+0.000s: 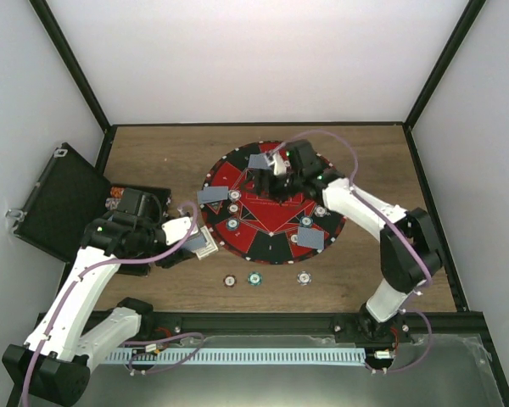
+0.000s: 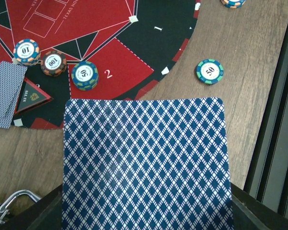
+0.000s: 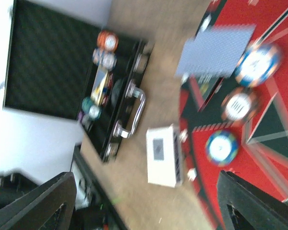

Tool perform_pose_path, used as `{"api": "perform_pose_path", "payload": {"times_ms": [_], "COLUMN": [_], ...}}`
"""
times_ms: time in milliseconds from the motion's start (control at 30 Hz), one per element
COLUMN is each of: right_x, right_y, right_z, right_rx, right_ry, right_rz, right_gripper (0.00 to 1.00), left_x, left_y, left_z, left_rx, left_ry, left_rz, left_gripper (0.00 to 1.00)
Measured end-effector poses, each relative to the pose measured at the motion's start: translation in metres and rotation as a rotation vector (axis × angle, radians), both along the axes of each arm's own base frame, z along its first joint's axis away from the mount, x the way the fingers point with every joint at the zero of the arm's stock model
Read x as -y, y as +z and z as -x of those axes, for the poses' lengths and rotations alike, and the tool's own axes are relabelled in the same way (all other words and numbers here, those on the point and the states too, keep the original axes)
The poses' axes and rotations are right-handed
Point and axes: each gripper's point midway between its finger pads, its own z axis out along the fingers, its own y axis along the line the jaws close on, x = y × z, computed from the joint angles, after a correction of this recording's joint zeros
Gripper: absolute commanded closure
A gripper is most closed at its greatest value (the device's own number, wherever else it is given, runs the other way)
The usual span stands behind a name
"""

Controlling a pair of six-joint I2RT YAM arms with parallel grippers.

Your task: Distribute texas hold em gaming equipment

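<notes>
A brown wood grain with a matt finish is shown by the desk (image 2: pixel 259 62). The round mat (image 1: pixel 237 174) is seen as a matt, cloth-like sheet printed in red and black. The deck of cards (image 2: pixel 146 163) is topped by a smooth, faintly sheened paper back in a fine lattice print. The poker chips (image 2: pixel 85 74) are seen as hard, smooth discs with paper-like white centre labels. The black case (image 3: pixel 53 57) is lined with dimpled foam, and its handle (image 3: pixel 140 108) is made of shiny metal. The fingers (image 3: pixel 38 203) of the right pincer (image 3: pixel 146 191) are finished in matt black. The arm shells (image 1: pixel 76 292) are formed of smooth white plastic.
</notes>
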Motion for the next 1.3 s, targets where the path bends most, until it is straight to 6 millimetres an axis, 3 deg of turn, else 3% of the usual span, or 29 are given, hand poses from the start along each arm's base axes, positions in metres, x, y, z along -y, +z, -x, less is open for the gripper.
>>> {"api": "perform_pose_path", "payload": {"times_ms": [67, 200, 367, 633, 767, 1300], "right_x": [-0.014, -0.032, -0.049, -0.075, -0.091, -0.152], "right_y": [-0.005, -0.005, 0.002, 0.013, 0.008, 0.003], "right_z": [0.039, 0.088, 0.127, 0.155, 0.165, 0.186], "right_rx": [-0.043, -0.090, -0.121, -0.141, -0.171, -0.243], "right_ry": [0.061, 0.145, 0.218, 0.299, 0.343, 0.483], "right_rz": [-0.031, -0.090, -0.157, -0.229, -0.240, -0.285], "right_gripper": [0.17, 0.19, 0.23, 0.26, 0.28, 0.36], "left_x": [0.000, 0.000, 0.001, 0.002, 0.002, 0.002], "left_y": [0.000, 0.000, 0.001, -0.002, -0.001, -0.001], "left_z": [-0.001, -0.001, -0.002, -0.004, -0.004, -0.004], "left_rx": [0.003, 0.004, 0.007, -0.005, -0.002, 0.000], "left_ry": [0.000, 0.000, -0.002, -0.003, -0.003, -0.004], "left_rz": [0.001, 0.001, 0.005, 0.004, 0.005, 0.006], "left_gripper": [0.96, 0.96, 0.96, 0.96, 0.96, 0.96]}}
